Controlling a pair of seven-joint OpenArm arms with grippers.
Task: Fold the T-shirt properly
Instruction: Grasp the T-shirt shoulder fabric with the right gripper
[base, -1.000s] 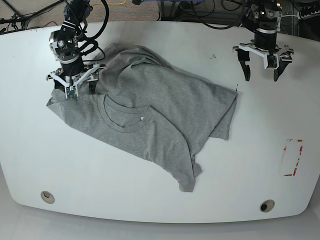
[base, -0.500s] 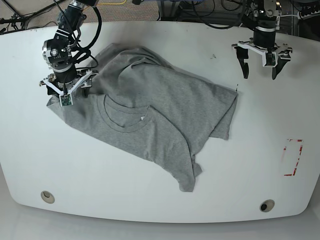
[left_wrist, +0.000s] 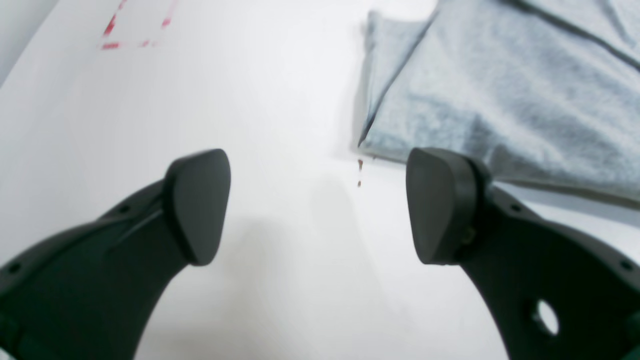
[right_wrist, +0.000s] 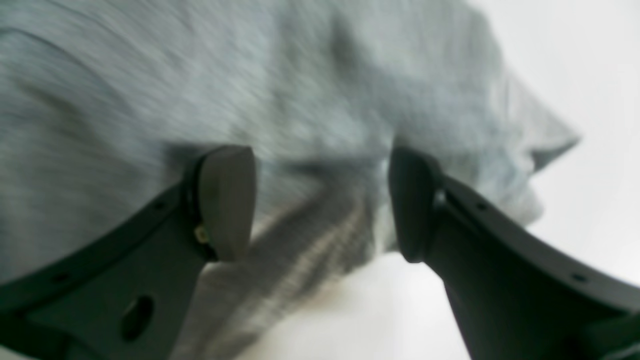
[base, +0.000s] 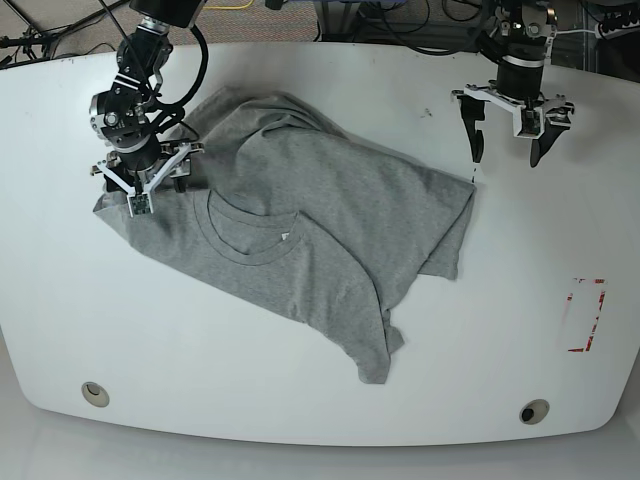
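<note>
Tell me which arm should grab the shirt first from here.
Probably right. The right gripper is open directly over the shirt at its sleeve edge. The left gripper, also open, hangs above bare table just beyond the shirt's far corner.

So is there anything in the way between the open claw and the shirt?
Nothing visible. The left gripper hangs open over bare table, and only white tabletop lies between it and the T-shirt corner. The right gripper is open, already at the shirt.

t-shirt across the middle of the table

the t-shirt lay on the table; the right gripper sat over its far-left sleeve, the left gripper beyond its far-right corner.
</note>
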